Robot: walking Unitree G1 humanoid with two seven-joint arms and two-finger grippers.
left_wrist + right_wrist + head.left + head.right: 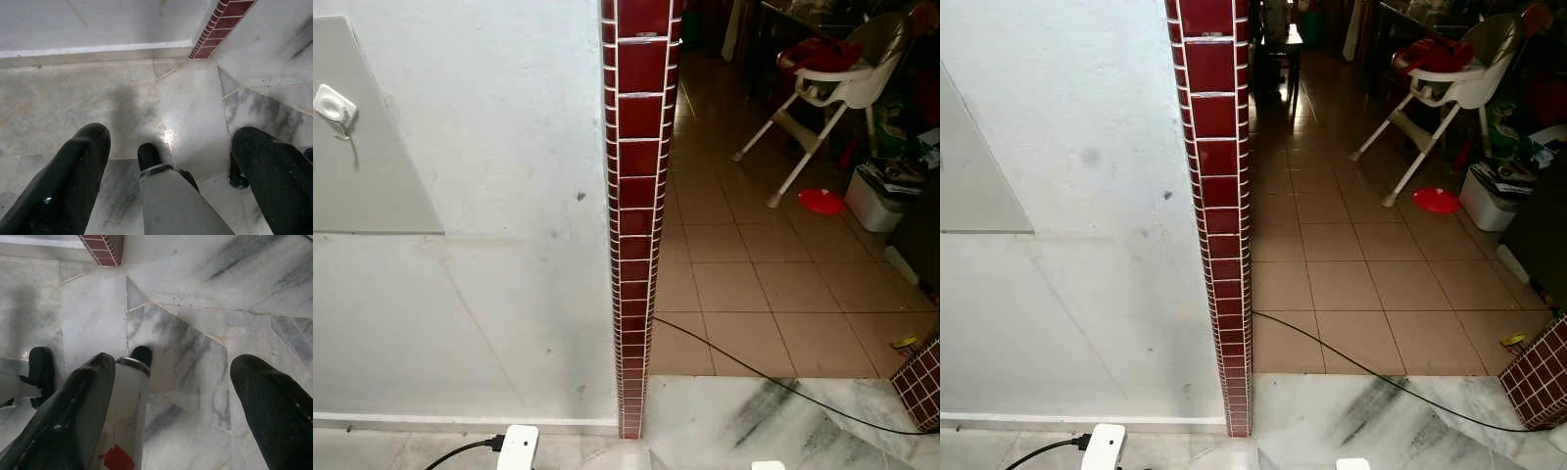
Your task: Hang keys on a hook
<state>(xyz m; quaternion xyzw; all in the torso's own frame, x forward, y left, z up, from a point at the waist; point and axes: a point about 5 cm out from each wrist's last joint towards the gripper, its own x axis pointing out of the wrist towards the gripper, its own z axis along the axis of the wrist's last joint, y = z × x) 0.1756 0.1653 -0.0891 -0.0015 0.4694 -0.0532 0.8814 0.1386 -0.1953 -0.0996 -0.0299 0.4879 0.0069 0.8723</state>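
The hook [335,106], a small white wall-mounted piece with a thin metal loop hanging below it, sits high on the white wall [499,147] at the far left edge of the left eye view, on a grey panel [372,166]. No keys can be made out in either gripper or anywhere on the floor.

Both arms hang low, pointing down at the marble floor [98,93]. The left gripper [171,171] has its two black fingers spread wide with nothing between them but the robot's own leg and foot below. The right gripper [176,406] is likewise spread and empty, over grey-veined marble near the foot of the red-tiled pillar [636,196].

The relation that matters: the hook lies up and to the robot's left, well above both grippers and well apart from them. The left arm is the nearer one, so it seems the natural choice for a reach, which would have to rise steeply and swing outward toward the wall. The robot faces the pillar edge rather than the hook, so a turn left probably comes first.

Beyond the pillar, a white high chair [832,83], a red lid [820,201] on the tan tiles and a black cable [744,362] are in view.
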